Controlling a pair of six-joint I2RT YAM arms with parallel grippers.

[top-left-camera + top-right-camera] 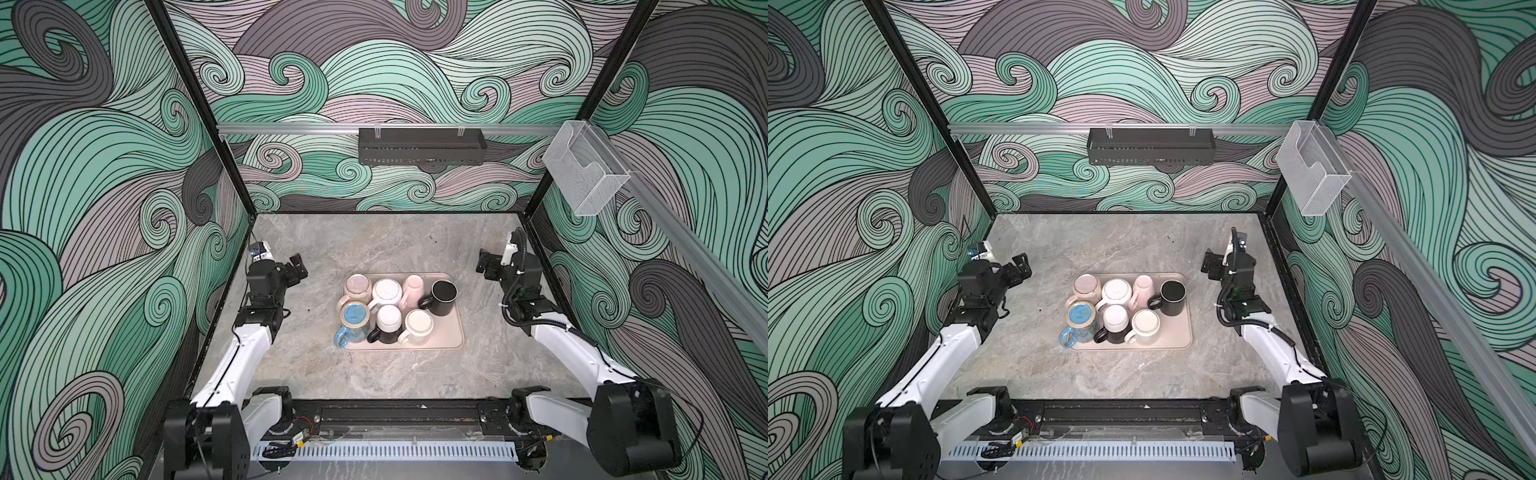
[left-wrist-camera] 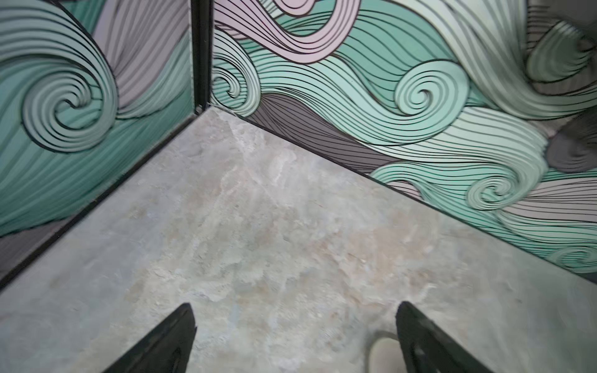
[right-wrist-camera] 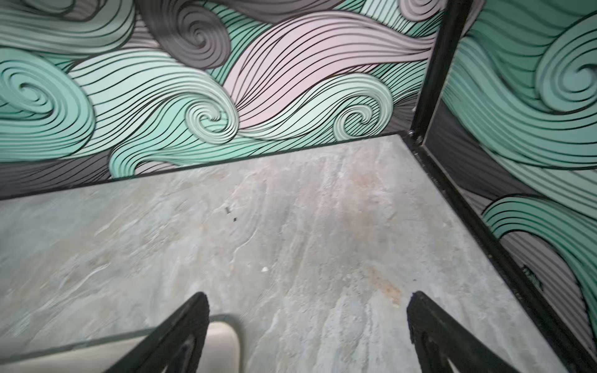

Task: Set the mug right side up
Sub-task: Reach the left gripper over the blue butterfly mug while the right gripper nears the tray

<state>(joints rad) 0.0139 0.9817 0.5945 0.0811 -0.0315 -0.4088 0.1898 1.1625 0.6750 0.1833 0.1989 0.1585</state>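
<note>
Jaws wide, off the tray (image 1: 451, 333)

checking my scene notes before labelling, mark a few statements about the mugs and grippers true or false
1. All the mugs sit on the tray. True.
2. The left gripper holds a mug. False: its fingers are spread and empty, off to the tray's side.
3. The black mug stands open side up. True.
4. The right gripper is shut. False: its fingers are spread apart, with nothing between them.
</note>
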